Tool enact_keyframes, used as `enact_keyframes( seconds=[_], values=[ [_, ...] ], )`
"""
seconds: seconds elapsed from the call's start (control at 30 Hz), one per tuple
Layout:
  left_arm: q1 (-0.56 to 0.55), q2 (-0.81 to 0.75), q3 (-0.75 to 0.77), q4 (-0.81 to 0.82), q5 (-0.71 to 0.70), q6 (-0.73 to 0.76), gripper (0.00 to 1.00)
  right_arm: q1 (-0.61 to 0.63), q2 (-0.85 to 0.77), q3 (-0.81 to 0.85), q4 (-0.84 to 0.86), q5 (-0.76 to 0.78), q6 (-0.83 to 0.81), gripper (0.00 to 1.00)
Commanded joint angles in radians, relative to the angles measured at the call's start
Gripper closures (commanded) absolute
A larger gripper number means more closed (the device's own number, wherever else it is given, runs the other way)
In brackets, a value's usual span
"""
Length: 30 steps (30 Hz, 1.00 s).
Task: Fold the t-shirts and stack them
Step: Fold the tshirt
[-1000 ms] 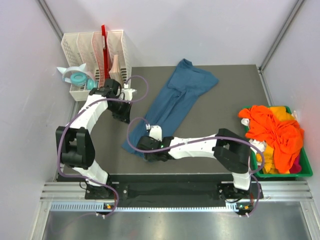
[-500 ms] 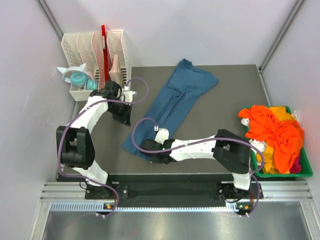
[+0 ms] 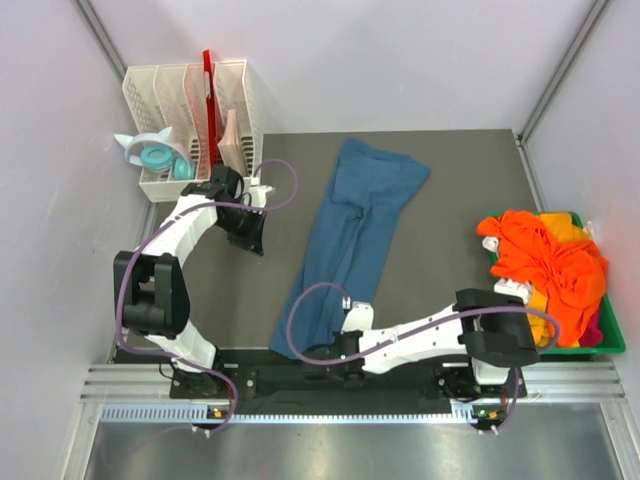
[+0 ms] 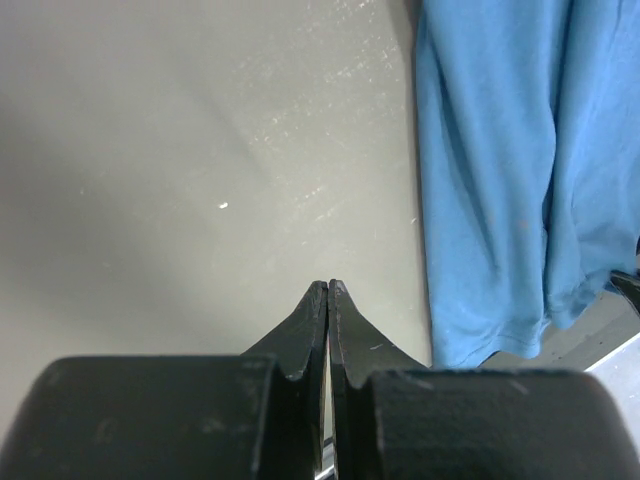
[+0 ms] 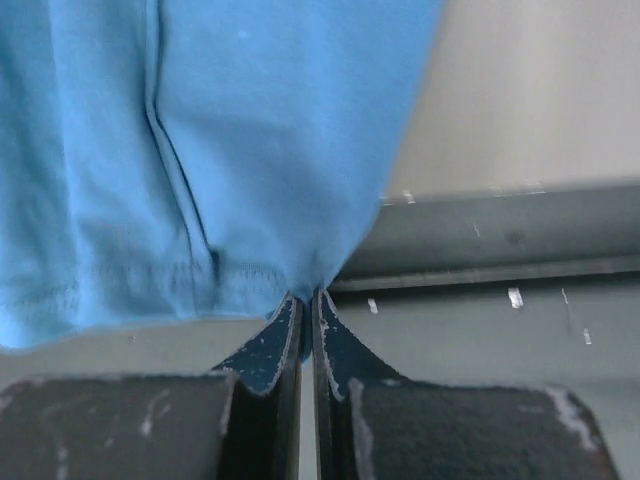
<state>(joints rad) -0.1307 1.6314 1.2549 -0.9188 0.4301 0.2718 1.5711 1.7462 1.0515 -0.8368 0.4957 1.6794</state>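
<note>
Top view overhead; wrist views close, sharing teal shirt (image 3: 350, 240).

A robotics lab test cell: plain white panels (image 3: 350, 60) close in the grey counter (image 3: 450, 200) on three sides, an aluminium rail (image 3: 120, 385) (running along the counter's near edge) carries the left arm (image 3: 185, 225) and the right arm (image 3: 420, 335), and a white file rack (image 3: 190, 100) stands at its far-left corner.
</note>
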Motion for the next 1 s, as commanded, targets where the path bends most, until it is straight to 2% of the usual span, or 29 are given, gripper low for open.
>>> enact_keyframes(
  seconds=[0.0, 0.1, 0.17, 0.2, 0.27, 0.3, 0.37, 0.43, 0.47, 0.5, 0.53, 0.63, 0.7, 0.8, 0.87, 0.97],
  values=[
    [0.006, -0.012, 0.003, 0.040, 0.042, 0.014, 0.96, 0.108, -0.030, 0.005, -0.257, -0.111, 0.261, 1.00],
    [0.006, 0.008, 0.006, 0.047, 0.055, 0.006, 0.96, 0.142, -0.045, -0.025, -0.297, -0.161, 0.347, 1.00],
    [0.006, 0.018, 0.008, 0.052, 0.064, 0.003, 0.96, 0.144, -0.062, -0.045, -0.268, -0.126, 0.345, 0.84],
    [0.006, 0.022, 0.011, 0.052, 0.065, 0.004, 0.96, 0.145, -0.082, -0.036, -0.266, -0.087, 0.339, 0.63],
    [0.006, 0.028, 0.021, 0.049, 0.075, 0.009, 0.95, 0.123, -0.097, 0.028, -0.283, 0.052, 0.300, 0.36],
    [0.006, 0.028, 0.026, 0.047, 0.078, 0.010, 0.95, 0.097, -0.120, 0.051, -0.282, 0.093, 0.260, 0.18],
    [0.006, 0.022, 0.041, 0.041, 0.081, 0.017, 0.93, -0.006, -0.151, 0.135, -0.282, 0.203, 0.121, 0.02],
    [0.005, 0.021, 0.063, 0.035, 0.087, 0.018, 0.92, -0.137, -0.210, 0.212, -0.266, 0.260, 0.005, 0.00],
    [0.005, 0.022, 0.070, 0.032, 0.088, 0.020, 0.92, -0.187, -0.230, 0.231, -0.224, 0.294, -0.123, 0.00],
    [0.003, 0.025, 0.078, 0.034, 0.091, 0.021, 0.91, -0.235, -0.273, 0.245, -0.199, 0.305, -0.183, 0.00],
    [0.000, 0.036, 0.099, 0.035, 0.085, 0.018, 0.91, -0.331, -0.295, 0.260, -0.168, 0.310, -0.248, 0.00],
    [-0.020, 0.089, 0.174, 0.054, 0.039, -0.005, 0.89, -0.489, -0.352, 0.292, -0.073, 0.340, -0.499, 0.02],
    [-0.049, 0.134, 0.228, 0.084, 0.006, -0.029, 0.89, -0.560, -0.356, 0.323, -0.073, 0.343, -0.585, 0.03],
    [-0.070, 0.267, 0.383, 0.109, -0.021, -0.084, 0.88, -0.641, -0.337, 0.402, -0.099, 0.360, -0.734, 0.04],
    [-0.075, 0.401, 0.555, 0.097, -0.030, -0.127, 0.86, -0.672, -0.321, 0.452, -0.142, 0.371, -0.791, 0.03],
    [-0.090, 0.597, 0.826, 0.038, -0.025, -0.190, 0.73, -0.694, -0.324, 0.459, -0.160, 0.369, -0.834, 0.03]
  ],
)
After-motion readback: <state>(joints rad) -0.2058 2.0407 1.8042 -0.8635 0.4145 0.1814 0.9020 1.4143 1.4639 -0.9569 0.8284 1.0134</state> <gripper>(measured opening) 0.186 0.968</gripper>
